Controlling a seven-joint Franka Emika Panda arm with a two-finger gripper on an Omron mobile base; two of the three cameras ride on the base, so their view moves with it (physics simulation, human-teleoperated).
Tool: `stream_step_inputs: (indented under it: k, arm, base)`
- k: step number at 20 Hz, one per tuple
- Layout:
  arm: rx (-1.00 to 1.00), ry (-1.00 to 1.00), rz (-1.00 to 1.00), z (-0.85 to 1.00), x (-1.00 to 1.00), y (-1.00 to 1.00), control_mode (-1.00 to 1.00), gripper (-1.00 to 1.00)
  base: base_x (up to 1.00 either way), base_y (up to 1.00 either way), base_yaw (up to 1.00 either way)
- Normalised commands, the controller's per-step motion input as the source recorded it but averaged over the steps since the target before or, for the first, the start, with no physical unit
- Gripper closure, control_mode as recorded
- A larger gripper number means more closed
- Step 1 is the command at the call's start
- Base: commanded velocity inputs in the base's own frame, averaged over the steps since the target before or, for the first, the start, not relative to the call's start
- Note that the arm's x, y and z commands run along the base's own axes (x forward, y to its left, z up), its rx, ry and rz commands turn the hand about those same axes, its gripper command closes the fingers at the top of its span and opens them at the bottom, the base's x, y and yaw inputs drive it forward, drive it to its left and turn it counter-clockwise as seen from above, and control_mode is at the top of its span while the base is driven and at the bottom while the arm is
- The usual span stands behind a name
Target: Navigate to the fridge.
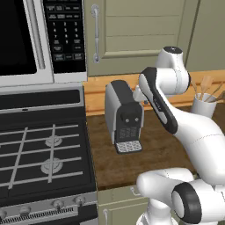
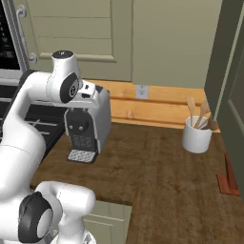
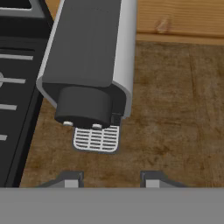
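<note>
The fridge is out of view. My gripper (image 3: 109,180) hangs open over the wooden counter (image 3: 175,118), with nothing between its two fingertips. Just ahead of it stands a grey and silver coffee machine (image 3: 89,65) with its drip grille facing me. The arm folds up to the right of that coffee machine (image 1: 124,115) in the left base view.
A black gas stove (image 1: 39,149) lies left of the counter, with a silver microwave (image 1: 26,39) above it. Beige-green cabinets (image 1: 140,30) line the wall. A white cup of wooden utensils (image 2: 196,134) stands at the back right, beside a tall cabinet side (image 2: 228,71).
</note>
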Motion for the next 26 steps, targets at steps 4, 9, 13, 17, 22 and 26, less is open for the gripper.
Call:
stream_step_inputs:
  k: [4, 9, 13, 17, 22, 26]
  arm:
    - [0.00, 0.00, 0.00, 0.00, 0.00, 0.00, 1.00, -1.00]
    - [0.00, 0.00, 0.00, 0.00, 0.00, 0.00, 1.00, -1.00]
    - [0.00, 0.00, 0.00, 0.00, 0.00, 0.00, 1.00, -1.00]
    - [0.00, 0.00, 0.00, 0.00, 0.00, 0.00, 1.00, -1.00]
    - [0.00, 0.00, 0.00, 0.00, 0.00, 0.00, 1.00, -1.00]
    - [0.00, 0.00, 0.00, 0.00, 0.00, 0.00, 1.00, -1.00]
  base:
    - [0.00, 0.00, 0.00]
    - [-0.12, 0.00, 0.00]
    - [-0.43, 0.00, 0.00]
    - [-0.52, 0.00, 0.00]
    - [-0.29, 0.00, 0.00]
    - [-0.09, 0.04, 0.00]
